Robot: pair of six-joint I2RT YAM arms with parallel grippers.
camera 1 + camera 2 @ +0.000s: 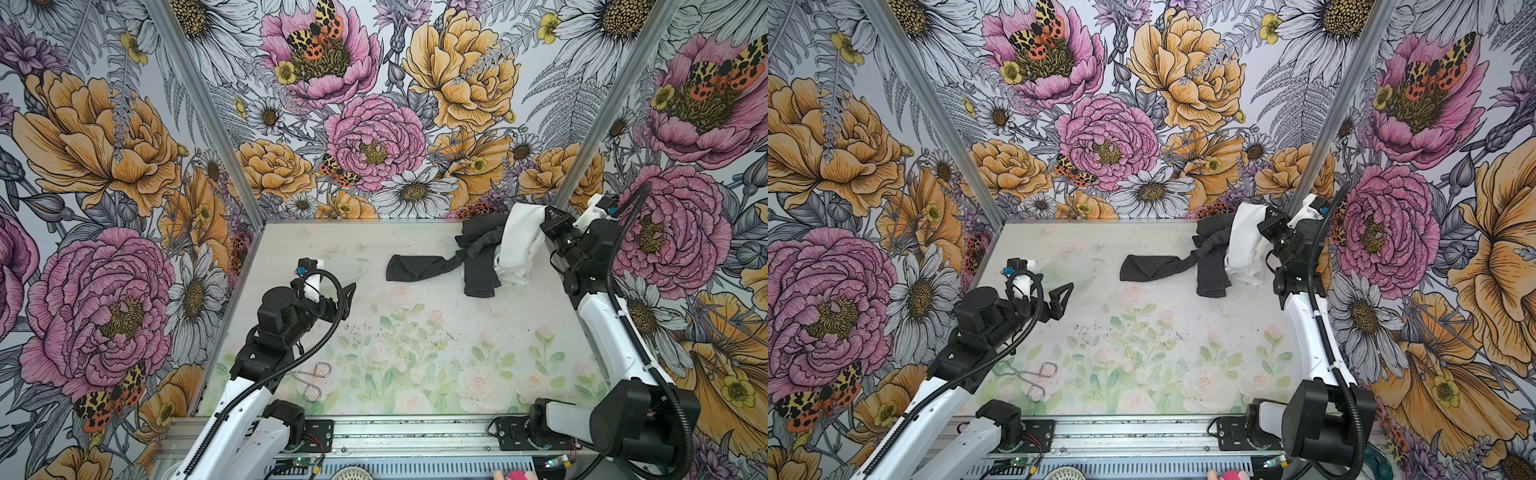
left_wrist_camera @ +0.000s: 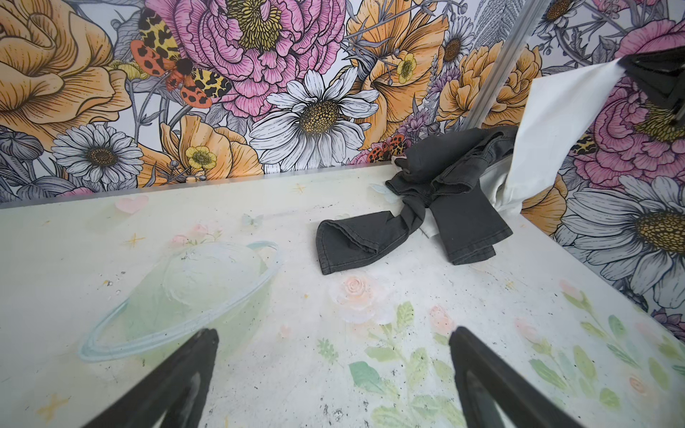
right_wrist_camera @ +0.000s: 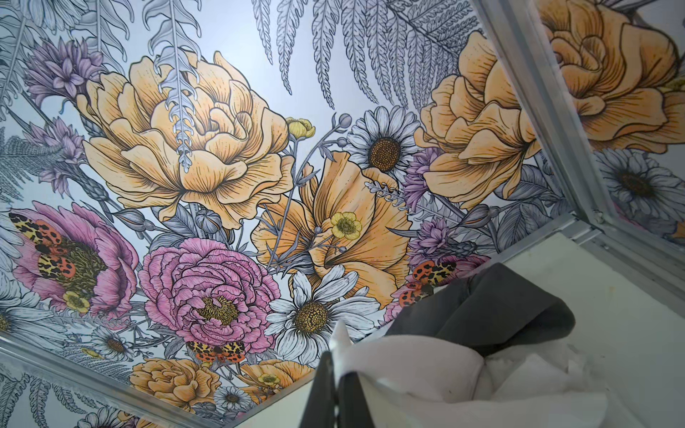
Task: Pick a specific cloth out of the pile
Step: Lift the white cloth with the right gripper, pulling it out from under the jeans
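The cloth (image 1: 516, 243) hangs lengthwise downward from the clamped right end effector (image 1: 545, 212); left end effector (image 1: 345, 300) gapes empty.

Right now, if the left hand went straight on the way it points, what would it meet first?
Probably the flowered back wall; the open left hand aims at it across the table. Its tilt is unclear, so it might touch the table first.

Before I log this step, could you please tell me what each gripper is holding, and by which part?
The right gripper is shut on the cloth, pinching its lifted upper edge; the left gripper is open and holds nothing.
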